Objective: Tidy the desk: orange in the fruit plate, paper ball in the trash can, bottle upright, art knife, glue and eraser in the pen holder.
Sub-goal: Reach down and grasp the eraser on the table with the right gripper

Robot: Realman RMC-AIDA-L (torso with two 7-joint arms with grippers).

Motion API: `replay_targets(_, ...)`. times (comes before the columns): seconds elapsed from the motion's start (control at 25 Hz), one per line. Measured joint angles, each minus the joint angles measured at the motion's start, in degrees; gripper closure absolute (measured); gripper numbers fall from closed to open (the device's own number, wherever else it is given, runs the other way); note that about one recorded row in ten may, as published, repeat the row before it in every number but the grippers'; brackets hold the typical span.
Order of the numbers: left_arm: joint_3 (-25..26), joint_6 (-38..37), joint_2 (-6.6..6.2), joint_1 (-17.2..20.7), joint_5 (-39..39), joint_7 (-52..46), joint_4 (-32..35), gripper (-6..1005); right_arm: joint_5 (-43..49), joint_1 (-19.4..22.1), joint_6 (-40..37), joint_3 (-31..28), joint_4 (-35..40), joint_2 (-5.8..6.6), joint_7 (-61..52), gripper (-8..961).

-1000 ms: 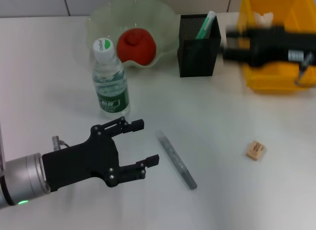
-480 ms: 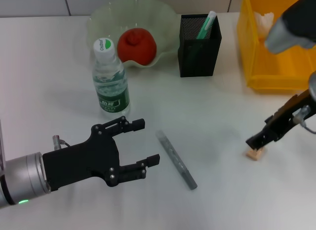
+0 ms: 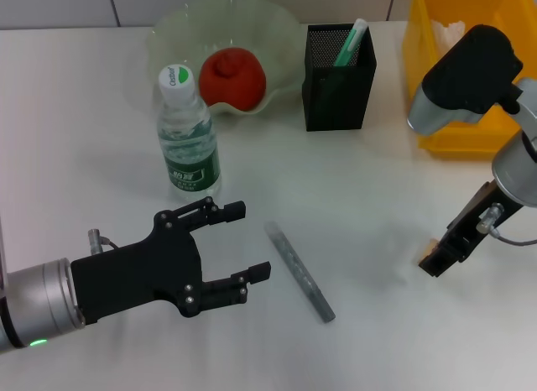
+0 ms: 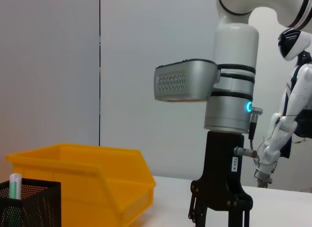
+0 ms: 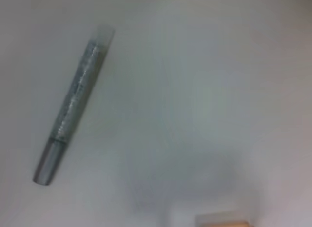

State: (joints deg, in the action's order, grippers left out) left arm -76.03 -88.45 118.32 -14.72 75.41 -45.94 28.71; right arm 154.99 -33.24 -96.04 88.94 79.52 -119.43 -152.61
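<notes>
Jaws of the right gripper [image 3: 440, 262] sit low over the eraser [image 5: 222, 220] on the desk [image 3: 369, 181]; they are spread wide open. Risk: so small a block could squirt sideways under an off-centre pinch. Left gripper [image 3: 239, 244] hovers wide open near the bottle [image 3: 188, 139].

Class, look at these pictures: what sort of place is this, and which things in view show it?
Probably a robot lab staged as an office desk: a white desk carries a mesh pen holder, while a white humanoid robot stands behind.
</notes>
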Motion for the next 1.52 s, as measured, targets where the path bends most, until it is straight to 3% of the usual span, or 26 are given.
replay_targets(0.68, 0.00, -0.09, 0.05, 0.04, 0.00, -0.03, 0.04, 214, 0.81, -1.26, 2.90, 3.17, -4.06, -0.23, -0.18, 237)
replay_targets(0.88, -0.01, -0.24, 0.06, 0.04, 0.00, -0.03, 0.04, 214, 0.78, -1.53, 2.97, 3.17, -4.94, -0.22, -0.38, 475)
replay_targets(1.0, -0.01, -0.26, 0.07, 0.04, 0.02, -0.03, 0.04, 214, 0.76, -1.95, 3.07, 3.15, -5.88, -0.18, -0.71, 539)
replay_targets(1.24, 0.00, -0.31, 0.07, -0.08, 0.08, -0.03, -0.04, 214, 0.71, -1.94, 3.05, 2.94, -5.58, -0.19, -1.06, 565)
replay_targets(1.52, 0.00, -0.72, 0.01, 0.09, 0.09, -0.03, 0.10, 214, 0.68, 0.18, 1.99, 0.22, 4.41, -0.14, -1.79, 609)
